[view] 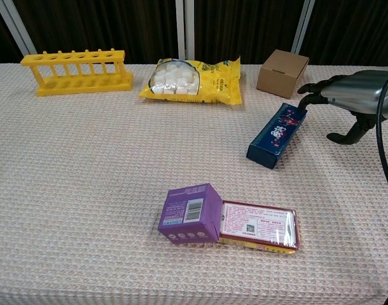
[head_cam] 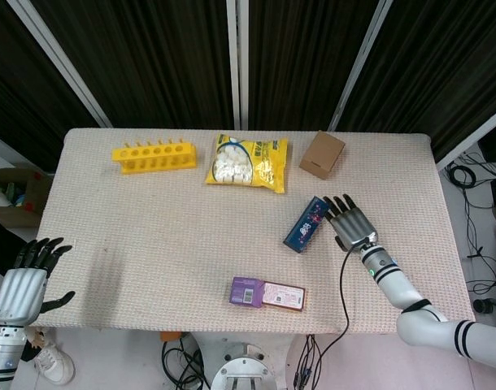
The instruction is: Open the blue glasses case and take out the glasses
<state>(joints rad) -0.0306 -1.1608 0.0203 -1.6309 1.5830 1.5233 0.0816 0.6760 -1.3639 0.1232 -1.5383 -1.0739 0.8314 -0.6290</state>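
Observation:
The blue glasses case (head_cam: 306, 224) (view: 278, 135) lies closed on the table, right of centre, slanting from near left to far right. My right hand (head_cam: 351, 222) (view: 346, 95) hovers just to its right, fingers spread and holding nothing, its fingertips close to the case's far end without gripping it. My left hand (head_cam: 24, 276) hangs open off the table's left front corner, seen only in the head view. The glasses themselves are hidden inside the case.
A purple box (view: 189, 214) and a red flat packet (view: 260, 227) lie side by side near the front edge. Along the back stand a yellow tube rack (view: 78, 70), a yellow bag of white pieces (view: 193, 80) and a brown cardboard box (view: 282, 73).

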